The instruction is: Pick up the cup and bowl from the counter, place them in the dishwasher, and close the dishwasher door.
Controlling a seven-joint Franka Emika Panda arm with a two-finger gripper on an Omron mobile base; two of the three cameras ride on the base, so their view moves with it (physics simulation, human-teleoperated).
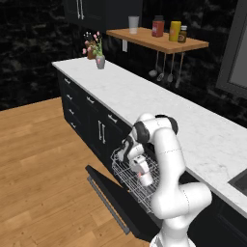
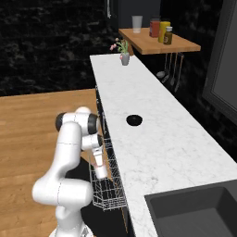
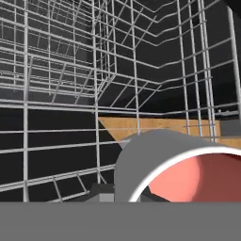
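Cup in pincer, just over wire rack

Cup (red inside) apparently within rack; black bowl on counter.

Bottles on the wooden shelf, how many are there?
3: a red bottle, a yellow bottle and a small dark bottle, bunched together on the wooden shelf, right of the glass.
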